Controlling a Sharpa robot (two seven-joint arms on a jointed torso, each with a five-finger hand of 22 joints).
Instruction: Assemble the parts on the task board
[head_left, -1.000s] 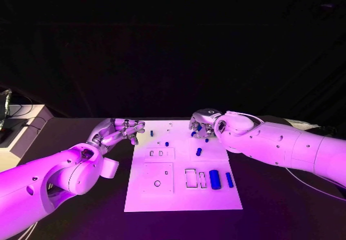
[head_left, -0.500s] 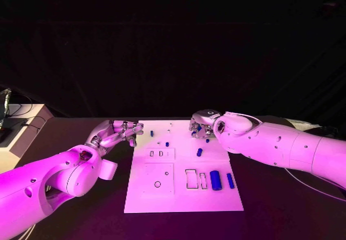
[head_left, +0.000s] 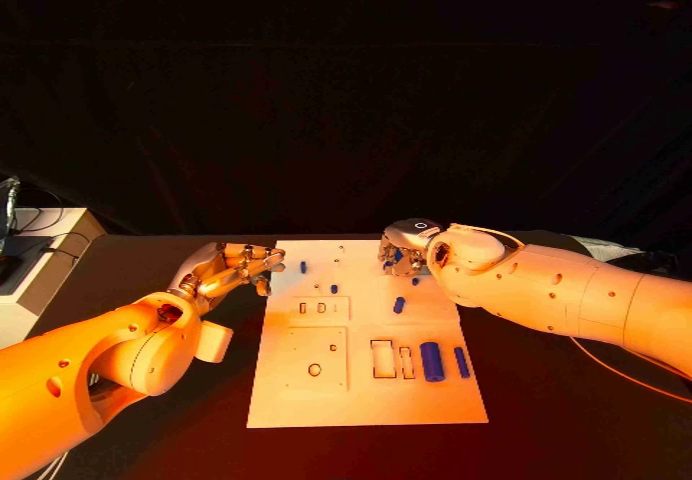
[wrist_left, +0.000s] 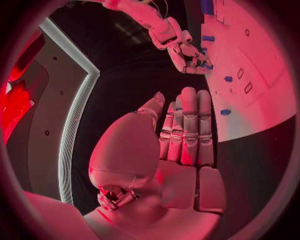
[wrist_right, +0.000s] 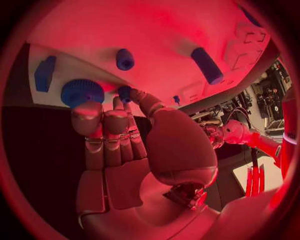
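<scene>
The white task board (head_left: 361, 385) lies in the middle of the table. My right hand (head_left: 405, 252) bends down over its far right corner. There its fingertips (wrist_right: 87, 111) touch a round blue part (wrist_right: 82, 92), and the thumb lies against a small blue piece (wrist_right: 125, 92); whether it grips either I cannot tell. A blue block (wrist_right: 45, 72), a blue peg (wrist_right: 125, 59) and a blue cylinder (wrist_right: 206, 65) lie close by. My left hand (head_left: 240, 265) hovers off the board's far left corner, fingers (wrist_left: 187, 125) straight, holding nothing. Two long blue parts (head_left: 431, 360) lie at the board's right.
Small blue pegs stand on the far half of the board (head_left: 303, 267), (head_left: 333, 288), (head_left: 398, 304). Cut-outs and slots mark the board's middle (head_left: 316, 350). A white box (head_left: 43, 270) stands beyond the table's left edge. Black table surrounds the board.
My left hand has shifted slightly away from the board. The right hand stays over the far right corner, and the parts have not moved.
</scene>
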